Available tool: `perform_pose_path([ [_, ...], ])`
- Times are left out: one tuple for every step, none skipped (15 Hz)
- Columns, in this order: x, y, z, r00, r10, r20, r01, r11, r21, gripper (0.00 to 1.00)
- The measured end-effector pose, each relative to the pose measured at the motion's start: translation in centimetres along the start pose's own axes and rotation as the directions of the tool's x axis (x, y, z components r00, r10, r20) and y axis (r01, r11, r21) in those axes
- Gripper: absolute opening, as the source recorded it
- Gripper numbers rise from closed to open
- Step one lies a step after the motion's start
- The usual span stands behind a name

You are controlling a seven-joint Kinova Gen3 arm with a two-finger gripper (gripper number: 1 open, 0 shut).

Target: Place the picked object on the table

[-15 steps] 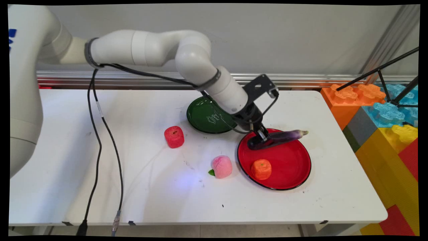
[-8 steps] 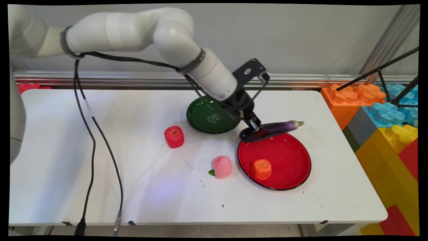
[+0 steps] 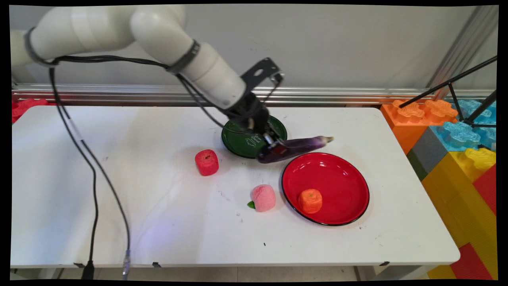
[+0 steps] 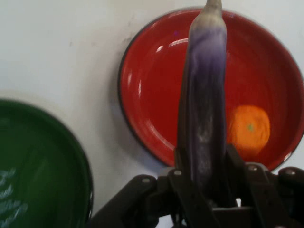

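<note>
My gripper [image 3: 273, 149] is shut on the thick end of a long purple eggplant [image 3: 297, 145], held in the air between the green plate [image 3: 242, 140] and the red plate [image 3: 349, 174]. The eggplant's stem points right. In the hand view the eggplant [image 4: 203, 99] runs up from between my gripper's [image 4: 203, 164] fingers, over the red plate [image 4: 152, 85], with the green plate [image 4: 33, 161] at lower left. An orange fruit [image 3: 310, 201] lies on the red plate and shows in the hand view too, as the orange [image 4: 249, 127].
A red apple [image 3: 206, 162] and a pink peach [image 3: 262, 198] lie on the white table [image 3: 119, 206]. Large coloured blocks [image 3: 456, 151] stand off the table's right end. Black cables [image 3: 91, 174] hang over the left part of the table.
The gripper has lifted the eggplant off the red plate and carried it up and to the left, toward the green plate. The orange, apple and peach have not moved.
</note>
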Motion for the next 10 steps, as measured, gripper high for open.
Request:
perform_pose_path([
  [-0.5,-0.2,-0.4,1.0,-0.003,0.002,0.003,1.0,0.0,0.0],
  [-1.3,-0.6,-1.0,1.0,-0.008,0.006,0.008,1.0,-0.001,0.0],
  [-1.8,-0.8,-1.3,1.0,-0.01,0.009,0.01,1.0,-0.001,0.0],
  [-2.6,-1.1,-1.8,1.0,-0.013,0.012,0.013,1.0,-0.002,0.0],
  [-3.1,-1.4,-2.1,1.0,-0.015,0.015,0.015,1.0,-0.002,0.0],
  [-3.9,-1.7,-2.6,1.0,-0.017,0.018,0.017,1.0,-0.002,0.0],
  [-4.4,-2.0,-2.8,1.0,-0.018,0.02,0.018,1.0,-0.002,0.0],
  [-5.2,-2.3,-3.2,1.0,-0.02,0.023,0.02,1.0,-0.003,0.0],
  [-6.1,-2.7,-3.6,0.999,-0.023,0.025,0.023,1.0,-0.005,0.0],
  [-7.0,-3.1,-3.9,0.999,-0.025,0.028,0.025,1.0,-0.008,0.0],
])
